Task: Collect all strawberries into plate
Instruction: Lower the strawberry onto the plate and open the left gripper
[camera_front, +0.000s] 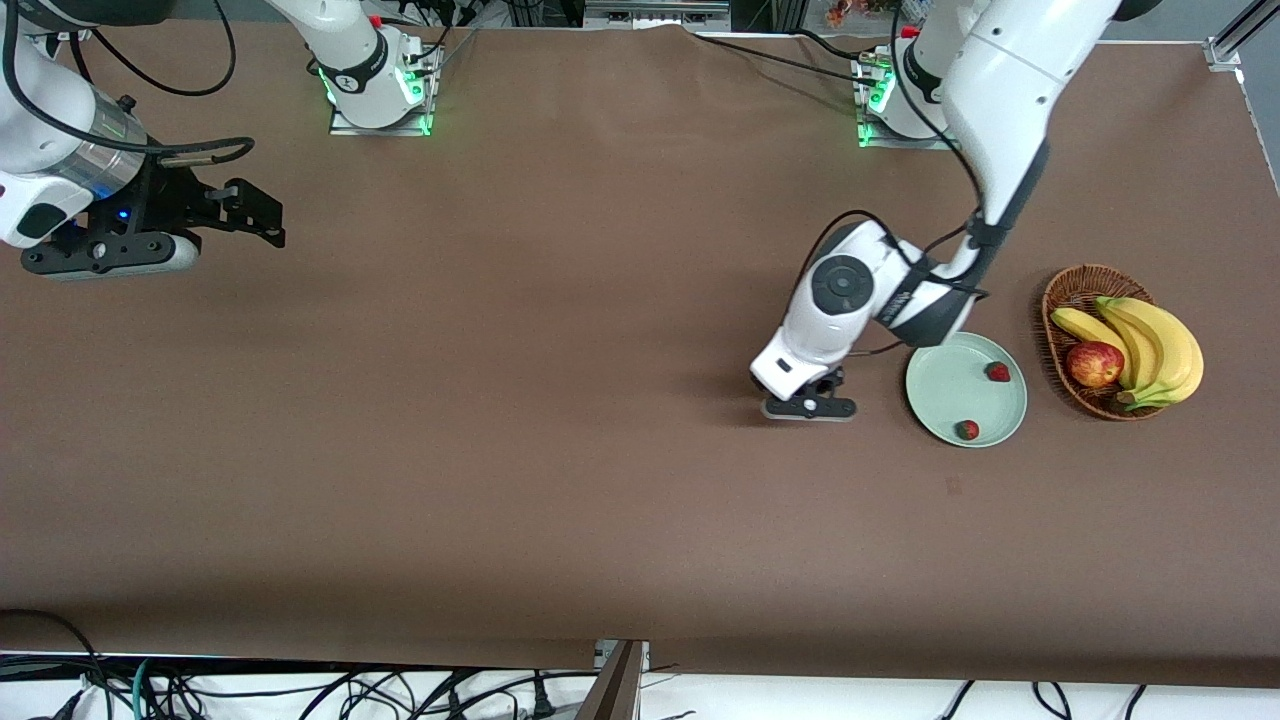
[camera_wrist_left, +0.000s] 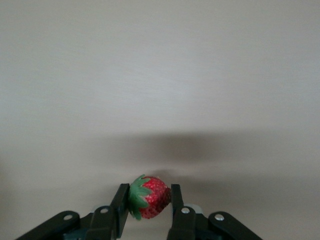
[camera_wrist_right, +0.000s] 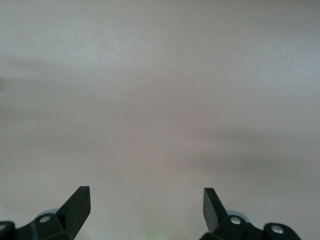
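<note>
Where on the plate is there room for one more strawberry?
The plate is bare across its middle and its side toward the left gripper, which is shut on a third strawberry. Two strawberries lie apart near the rim, only one of them toward the basket.

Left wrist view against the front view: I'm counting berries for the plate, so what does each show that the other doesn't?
Only the left wrist view shows the third strawberry, clamped in the left pincer just above the table. Only the front view shows the plate with two strawberries, the fruit basket, and the right pincer waiting open. Both show the brown table.
</note>
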